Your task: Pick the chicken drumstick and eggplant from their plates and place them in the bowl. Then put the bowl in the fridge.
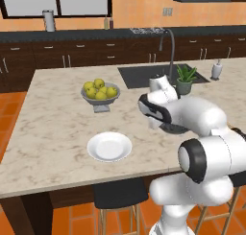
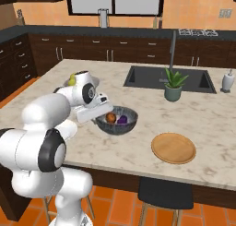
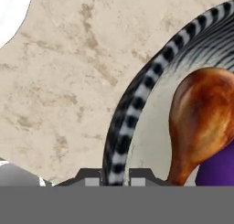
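Drumstick (image 2: 110,117) and eggplant (image 2: 122,120) are sitting in bowl (image 2: 131,113); pincer (image 3: 114,178) is clamping its rim; fridge transfer pending.

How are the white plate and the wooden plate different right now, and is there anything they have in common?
The white plate is glossy white with a shallow dished centre, while the wooden plate is matte tan and flat with a raised rim. The white plate lies left of the bowl by the fruit pedestal bowl; the wooden plate lies right of it, nearer the potted plant. Both are round, bare and lie flat on the marble counter.
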